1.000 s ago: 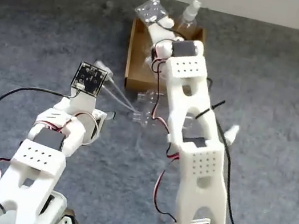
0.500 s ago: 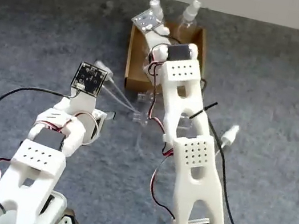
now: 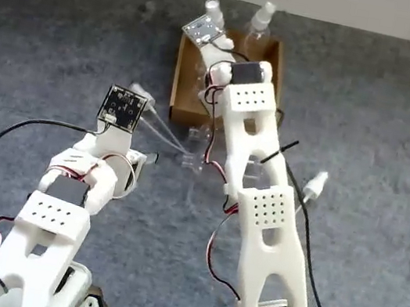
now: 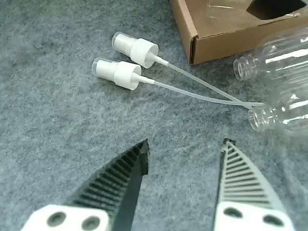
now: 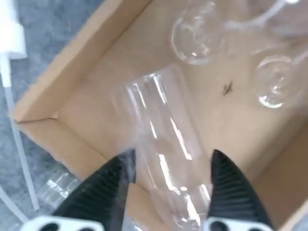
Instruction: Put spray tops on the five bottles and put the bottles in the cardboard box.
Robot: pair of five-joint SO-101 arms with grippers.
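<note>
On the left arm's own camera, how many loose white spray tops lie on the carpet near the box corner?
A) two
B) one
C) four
A: a spray top and a second top lie side by side on the carpet, their thin tubes running toward the uncapped bottles beside the box.

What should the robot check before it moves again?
1. The left gripper is open: ok.
2. The right gripper is closing around the bottle in the cardboard box: ok.
3. Two spray tops lie loose on the carpet near the left gripper: ok.
4. The bottles beside the box wear tops: not ok, necks bare.
5. The lying bottle in the box has its top: cannot tell.
</note>
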